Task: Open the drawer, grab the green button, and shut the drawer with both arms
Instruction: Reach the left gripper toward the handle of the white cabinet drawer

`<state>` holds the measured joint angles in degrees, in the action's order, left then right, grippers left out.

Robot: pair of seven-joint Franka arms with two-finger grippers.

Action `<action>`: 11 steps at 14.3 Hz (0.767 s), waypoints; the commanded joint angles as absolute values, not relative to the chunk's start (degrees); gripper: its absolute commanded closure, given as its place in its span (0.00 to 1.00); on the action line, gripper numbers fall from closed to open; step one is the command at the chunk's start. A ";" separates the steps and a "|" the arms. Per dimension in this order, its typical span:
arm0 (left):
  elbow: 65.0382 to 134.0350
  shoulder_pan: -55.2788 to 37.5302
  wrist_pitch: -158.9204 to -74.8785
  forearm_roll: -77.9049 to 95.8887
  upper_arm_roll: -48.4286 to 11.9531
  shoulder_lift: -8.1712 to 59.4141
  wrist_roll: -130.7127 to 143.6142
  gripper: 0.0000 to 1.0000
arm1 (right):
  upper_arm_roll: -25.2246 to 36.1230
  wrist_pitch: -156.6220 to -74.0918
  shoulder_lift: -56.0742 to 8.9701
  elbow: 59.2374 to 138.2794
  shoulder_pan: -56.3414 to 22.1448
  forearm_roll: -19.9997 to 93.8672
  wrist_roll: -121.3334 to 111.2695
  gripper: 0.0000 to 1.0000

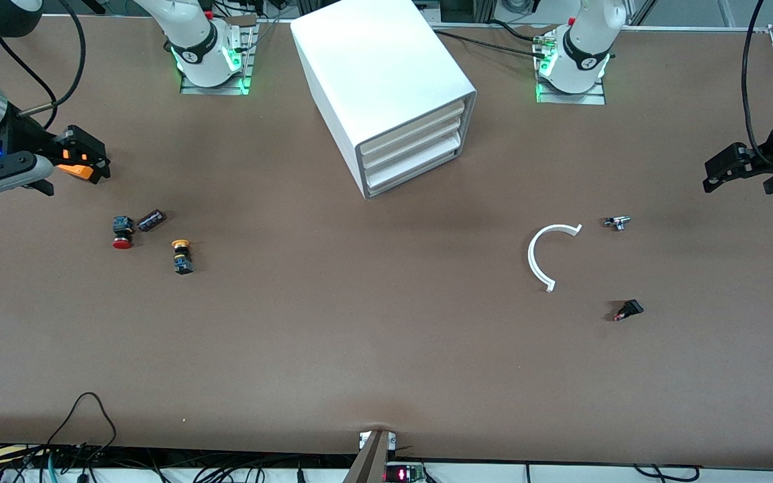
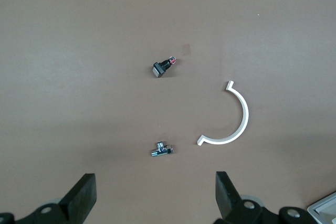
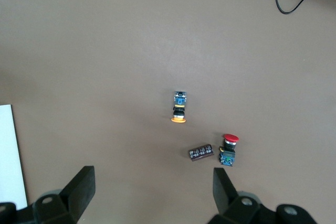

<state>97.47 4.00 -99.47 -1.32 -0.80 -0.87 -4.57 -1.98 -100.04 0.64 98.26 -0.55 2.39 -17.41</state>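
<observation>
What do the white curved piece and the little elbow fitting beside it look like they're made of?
The white curved piece looks like matte plastic: even white, no glints, thin flat band. The elbow fitting looks like polished metal, perhaps chromed: silvery with bright highlights. Neither can be confirmed by look alone.

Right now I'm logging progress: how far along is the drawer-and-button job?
Nothing looks done: all three trays of the cabinet, including the lowest drawer, sit shut. Nothing is in hand; the left gripper and right gripper hang open over bare table. No green button shows. Opening, taking, closing all remain.
</observation>
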 commanded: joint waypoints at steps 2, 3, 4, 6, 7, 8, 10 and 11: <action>96.07 4.04 -98.53 -0.97 -0.79 -0.09 -4.48 0.00 | -2.64 -99.05 0.09 96.77 0.44 1.85 -17.67 0.01; 95.98 4.04 -98.53 -0.97 -0.79 -0.09 -4.48 0.00 | -2.64 -99.05 0.09 96.77 0.44 1.85 -17.67 0.01; 96.06 3.96 -98.26 -0.97 -0.79 0.00 -4.48 0.00 | -2.64 -99.05 0.09 96.77 0.44 1.85 -17.67 0.01; 96.06 3.78 -96.95 -0.36 -0.79 0.26 -4.40 0.00 | -2.64 -99.05 -0.17 96.77 0.44 1.85 -17.67 0.01; 96.15 3.69 -95.38 0.17 -1.31 0.79 -4.31 0.00 | -2.64 -99.05 -0.18 96.77 0.44 1.85 -17.67 0.01; 96.15 3.78 -93.80 2.18 -2.54 1.49 -4.39 0.00 | -2.64 -99.05 -0.18 96.77 0.44 1.85 -17.67 0.01; 96.59 3.52 -91.07 6.75 -3.51 3.07 -4.83 0.00 | -2.64 -99.05 -0.18 96.77 0.44 1.85 -17.67 0.01; 96.85 3.34 -90.45 8.25 -4.82 3.95 -7.01 0.00 | -2.64 -99.05 -0.18 96.77 0.44 1.85 -17.67 0.01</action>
<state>97.62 3.71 -92.42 5.48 -3.29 1.73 -4.97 -1.98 -100.04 0.44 98.24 -0.30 2.39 -17.41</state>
